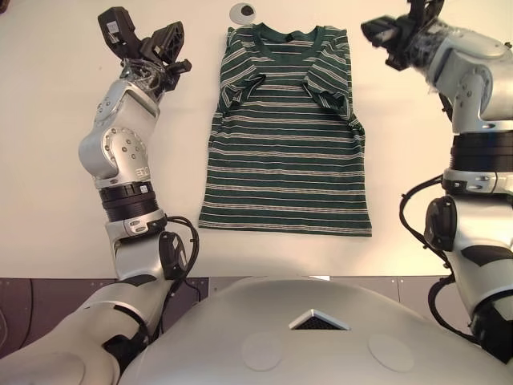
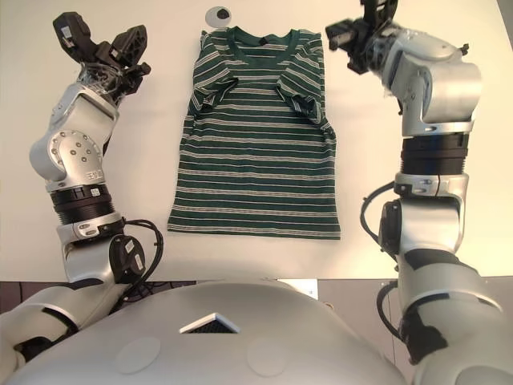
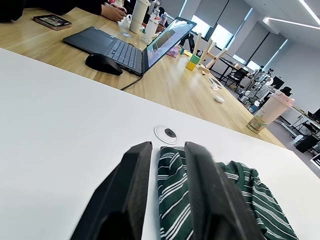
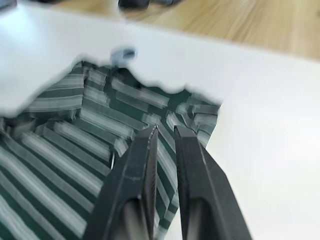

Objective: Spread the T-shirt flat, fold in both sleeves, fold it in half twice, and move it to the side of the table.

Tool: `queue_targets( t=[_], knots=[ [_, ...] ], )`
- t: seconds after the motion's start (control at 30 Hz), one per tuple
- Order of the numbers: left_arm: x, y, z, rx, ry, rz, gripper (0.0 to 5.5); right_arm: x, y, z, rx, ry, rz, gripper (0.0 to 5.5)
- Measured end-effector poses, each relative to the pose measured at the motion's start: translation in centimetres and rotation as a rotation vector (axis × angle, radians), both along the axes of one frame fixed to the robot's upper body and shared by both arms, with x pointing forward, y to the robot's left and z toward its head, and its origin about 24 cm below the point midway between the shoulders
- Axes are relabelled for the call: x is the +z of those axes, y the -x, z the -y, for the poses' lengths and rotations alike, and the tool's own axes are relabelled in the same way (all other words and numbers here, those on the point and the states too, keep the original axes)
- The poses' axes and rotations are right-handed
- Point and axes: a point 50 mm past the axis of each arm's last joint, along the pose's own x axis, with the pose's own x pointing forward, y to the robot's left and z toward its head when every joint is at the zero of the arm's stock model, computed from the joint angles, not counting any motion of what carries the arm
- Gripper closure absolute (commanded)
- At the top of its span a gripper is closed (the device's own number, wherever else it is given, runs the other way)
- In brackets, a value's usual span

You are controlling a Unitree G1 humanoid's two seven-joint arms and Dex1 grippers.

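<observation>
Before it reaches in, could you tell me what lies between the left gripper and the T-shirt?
Only bare table separates left gripper and T-shirt, per the left eye view.

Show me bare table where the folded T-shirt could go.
Free: the table outside the left arm, the lanes between each arm and the T-shirt, and a strip from its hem to the near edge. Crowded: the far edge, with the round disc by the collar, the left gripper and right gripper.

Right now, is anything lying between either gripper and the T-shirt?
Nothing visible. The left gripper and right gripper flank the T-shirt at its collar end; the small round disc sits beyond the collar, clear of both.
</observation>
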Motion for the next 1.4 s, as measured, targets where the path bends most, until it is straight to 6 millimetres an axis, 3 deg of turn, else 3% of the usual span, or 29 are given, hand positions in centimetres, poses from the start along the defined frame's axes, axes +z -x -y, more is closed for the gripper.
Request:
queue_targets(
  t=[0.13, 0.3, 0.57, 0.7, 0.77, 0.87, 1.0, 1.1, 1.17, 1.27, 1.4],
  knots=[
    [-1.3, 0.7, 0.4, -0.045, -0.038, -0.072, 4.32, -3.1, 2.6, -0.6, 0.132, 0.023, -0.107, 4.92],
    [-1.7, 1.4, -0.1, -0.047, -0.054, -0.101, 4.32, -4.8, 3.7, -0.7, 0.157, 0.036, -0.160, 4.92],
    [-2.1, 1.8, -0.1, -0.056, -0.056, -0.123, 4.32, -5.6, 4.6, -1.5, 0.206, 0.029, -0.176, 4.92],
    [-2.9, 3.0, -0.3, -0.100, -0.074, -0.165, 4.32, -3.5, 4.5, -1.1, 0.245, -0.094, -0.115, 4.92],
    [-3.1, 4.3, -0.9, -0.117, -0.066, -0.183, 4.32, -1.3, 4.8, -0.3, 0.302, -0.164, -0.063, 4.92],
    [-3.2, 6.6, -1.1, -0.169, -0.046, -0.234, 4.32, -0.1, 6.1, 1.6, 0.315, -0.199, -0.080, 4.92],
    [-3.0, 11.7, -0.9, -0.289, 0.086, -0.313, 4.32, -2.4, 11.2, 4.5, 0.262, -0.324, -0.273, 4.92],
    [-3.0, 15.4, -2.2, -0.292, 0.115, -0.407, 4.32, -3.6, 15.1, 6.0, 0.206, -0.407, -0.396, 4.92],
    [-3.4, 17.5, -3.1, -0.270, 0.126, -0.492, 4.01, -4.7, 17.7, 7.0, 0.131, -0.439, -0.476, 4.57],
    [-3.7, 19.9, -3.5, -0.278, 0.157, -0.578, 3.64, -5.3, 19.8, 7.6, 0.074, -0.460, -0.537, 4.15],
    [-4.6, 22.5, -2.7, -0.334, 0.187, -0.688, 3.59, -6.1, 21.3, 7.8, 0.035, -0.452, -0.593, 4.09]
  ],
)
